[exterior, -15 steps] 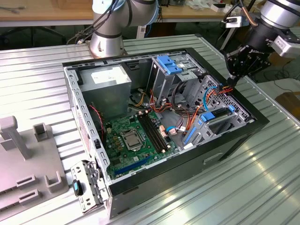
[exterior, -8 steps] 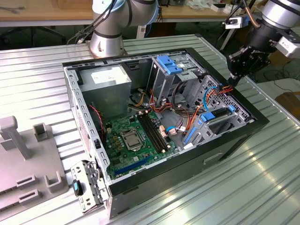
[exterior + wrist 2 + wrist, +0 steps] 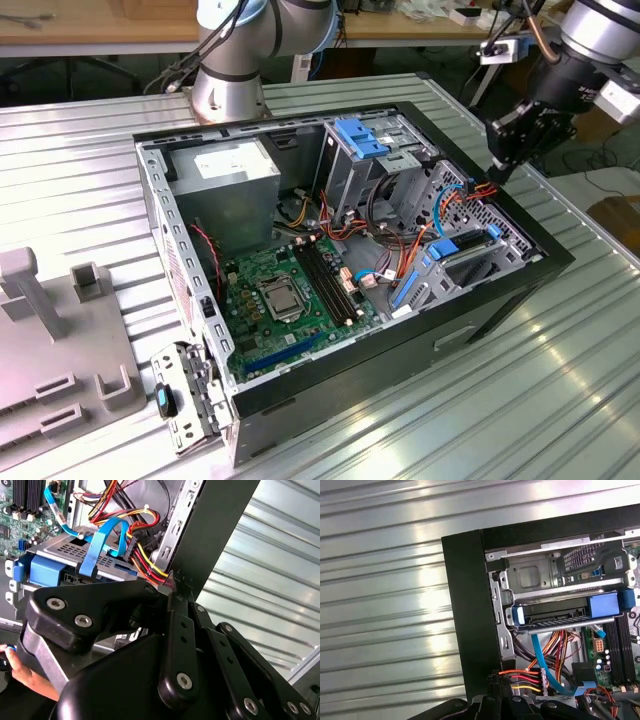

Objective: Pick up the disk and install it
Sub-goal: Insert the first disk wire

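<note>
Setting: an open computer case lies on its side on a ribbed metal table, its inside facing up.
Robot arm: its grey base stands on the table just behind the case, and the arm reaches over towards the exterior view's right.
End effector: the black end effector hangs in the air over the middle of the case's wall at the exterior view's right, just above a bundle of red, orange and yellow wires. It is shut, but I cannot tell whether it has hold of anything.
Disk: the disk, a dark grey slab in a bright blue frame, lies inside the case near the wall at the exterior view's right, below the end effector and apart from it. In the first wrist view it sits crosswise just inside the black wall, next to a grey metal bay, with a blue end showing at each side.
Cable: a light blue flat cable runs from just beside the disk towards the wires.
Inside the case: a green circuit board covers the floor. A grey power box sits at the exterior view's left, and a metal drive cage topped by a blue bracket stands beside it.
On the table: pale grey plastic stands sit at the exterior view's left, apart from the case.
Person: in the second wrist view a hand shows behind the end effector's black body.
</note>
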